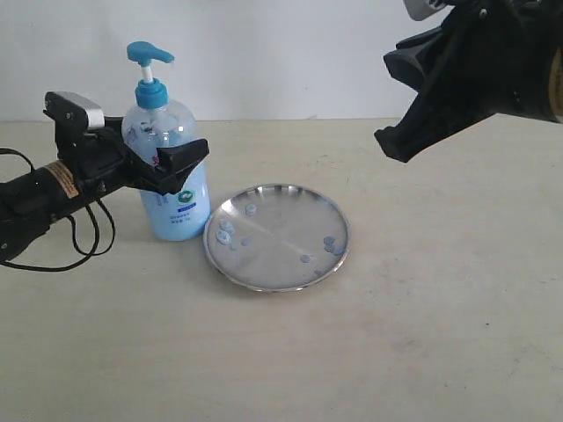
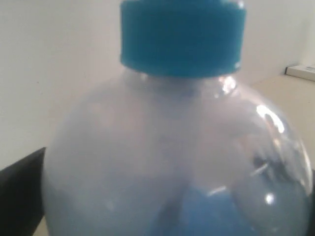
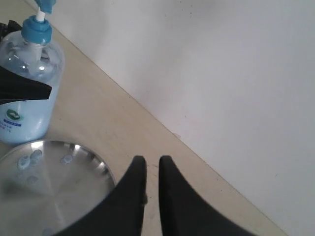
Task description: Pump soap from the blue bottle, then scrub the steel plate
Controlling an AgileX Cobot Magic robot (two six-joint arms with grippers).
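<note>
Jaws of your left gripper (image 1: 179, 143) are straddling the blue bottle (image 1: 180, 211) (grip unclear) beside the steel plate (image 1: 281, 253); your right gripper (image 3: 152, 159) is hovering nearly closed, empty.

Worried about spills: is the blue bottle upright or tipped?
Upright: the blue bottle stands on its base beside the steel plate, pump head on top.

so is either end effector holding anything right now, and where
The left end effector straddles the blue bottle at its upper body; whether it grips cannot be told. The right end effector holds nothing.
</note>
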